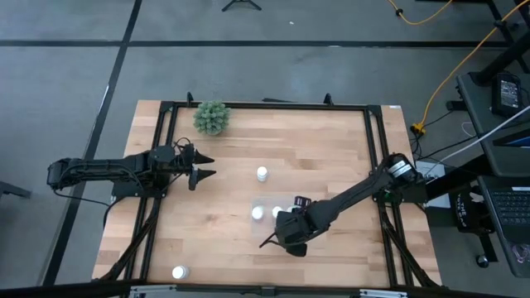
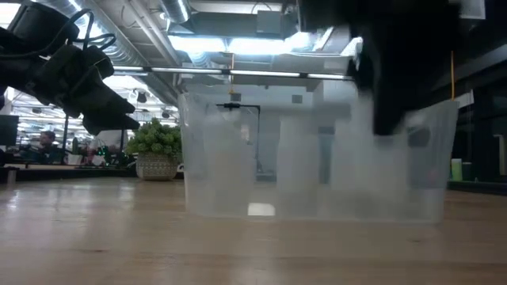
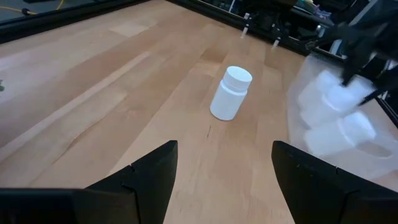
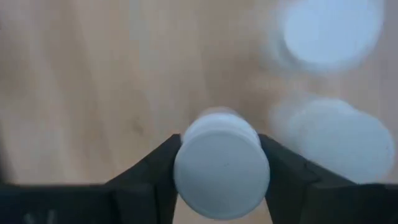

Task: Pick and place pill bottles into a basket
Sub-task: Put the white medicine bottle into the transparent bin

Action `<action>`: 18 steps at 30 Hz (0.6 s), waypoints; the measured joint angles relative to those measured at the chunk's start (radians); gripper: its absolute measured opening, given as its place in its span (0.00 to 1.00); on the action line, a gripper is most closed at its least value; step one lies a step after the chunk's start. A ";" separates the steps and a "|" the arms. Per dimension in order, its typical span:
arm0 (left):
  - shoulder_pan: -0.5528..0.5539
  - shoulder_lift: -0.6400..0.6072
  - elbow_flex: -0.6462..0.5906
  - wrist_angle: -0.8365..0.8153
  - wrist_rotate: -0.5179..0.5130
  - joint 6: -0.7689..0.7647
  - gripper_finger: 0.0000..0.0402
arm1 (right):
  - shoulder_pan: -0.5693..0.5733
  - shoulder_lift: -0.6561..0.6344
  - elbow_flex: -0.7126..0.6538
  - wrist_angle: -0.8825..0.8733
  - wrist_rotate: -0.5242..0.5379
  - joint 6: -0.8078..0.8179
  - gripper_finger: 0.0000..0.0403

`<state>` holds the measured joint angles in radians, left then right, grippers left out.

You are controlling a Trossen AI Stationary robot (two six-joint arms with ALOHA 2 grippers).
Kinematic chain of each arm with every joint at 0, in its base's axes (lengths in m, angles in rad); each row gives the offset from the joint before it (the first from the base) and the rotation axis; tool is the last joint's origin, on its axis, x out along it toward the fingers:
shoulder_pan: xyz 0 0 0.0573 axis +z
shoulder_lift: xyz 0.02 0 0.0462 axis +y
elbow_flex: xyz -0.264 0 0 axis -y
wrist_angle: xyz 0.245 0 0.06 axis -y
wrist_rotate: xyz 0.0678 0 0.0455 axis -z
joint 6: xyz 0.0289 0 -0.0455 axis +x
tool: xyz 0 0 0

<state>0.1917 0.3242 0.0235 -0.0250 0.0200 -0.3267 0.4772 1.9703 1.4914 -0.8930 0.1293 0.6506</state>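
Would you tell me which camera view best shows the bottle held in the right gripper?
The right wrist view: the held bottle fills the gap between the right gripper fingers, cap toward the camera. In the high view the gripper hides it over the clear tray. The low view shows only a dark blur there; the left wrist view doesn't clearly show it.

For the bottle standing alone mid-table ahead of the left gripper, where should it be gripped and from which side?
Grip the standing bottle across its round body below the cap, probably coming in from the left gripper's side. It stands upright with bare table around it, and the fingers are open.

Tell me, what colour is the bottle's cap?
White, like the bottle itself; the left wrist view shows it best.
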 joint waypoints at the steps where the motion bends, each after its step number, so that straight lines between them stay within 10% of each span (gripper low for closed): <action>1: 0.000 0.000 0.000 0.000 0.000 0.000 0.63 | -0.003 0.000 -0.013 0.015 -0.005 0.002 0.43; 18: 0.000 0.000 0.000 0.000 0.004 0.018 0.63 | -0.065 -0.010 -0.060 0.079 -0.105 -0.005 0.44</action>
<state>0.1917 0.3243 0.0235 -0.0250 0.0238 -0.3084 0.4122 1.9598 1.4319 -0.8136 0.0246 0.6455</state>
